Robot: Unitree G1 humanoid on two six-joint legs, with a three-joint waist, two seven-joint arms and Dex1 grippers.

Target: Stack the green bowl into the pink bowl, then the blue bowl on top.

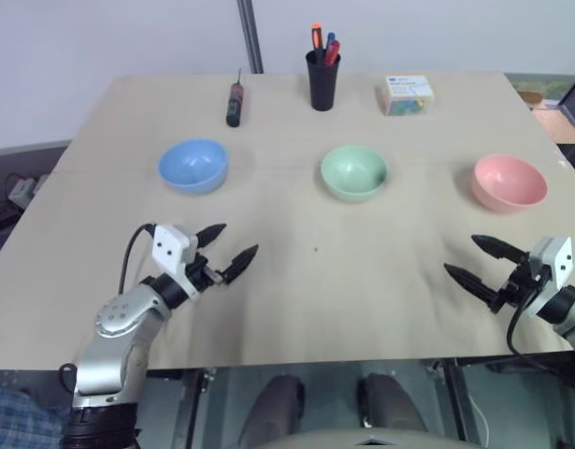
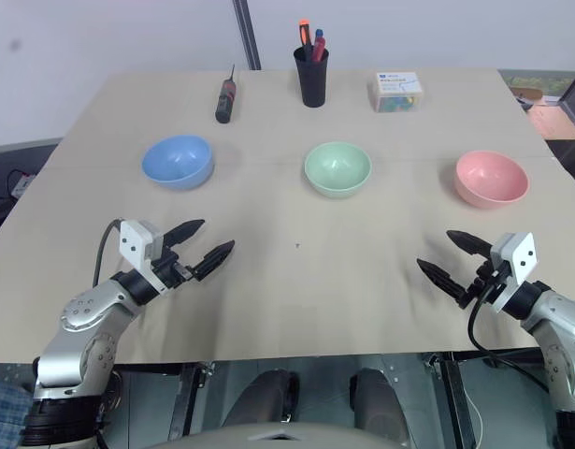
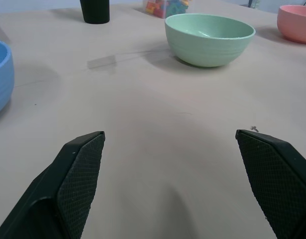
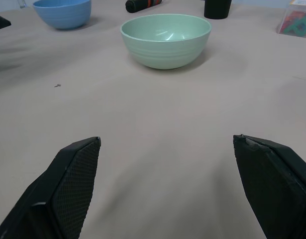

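- Nothing is stacked yet: the green bowl sits mid-counter, the blue bowl well apart toward the left edge, the pink bowl well apart toward the right edge, all three in a row and upright.
- Your left gripper and right gripper both hover near the front edge, jaws spread wide, holding nothing.
- Green goes first, I'd judge. Take it with the right gripper, since it then travels toward the right edge to the pink bowl.
- Pinch the rim, one finger inside and one outside; the wall looks smooth, so close firmly and lift straight up.
- Centre it over the pink bowl before you lower and let go, or it may tip on the rim.
- Mind the black pen cup, screwdriver and small box along the far edge.
- The pink bowl is cut off at the corner of the left wrist view, and the box's contents are too small to identify.
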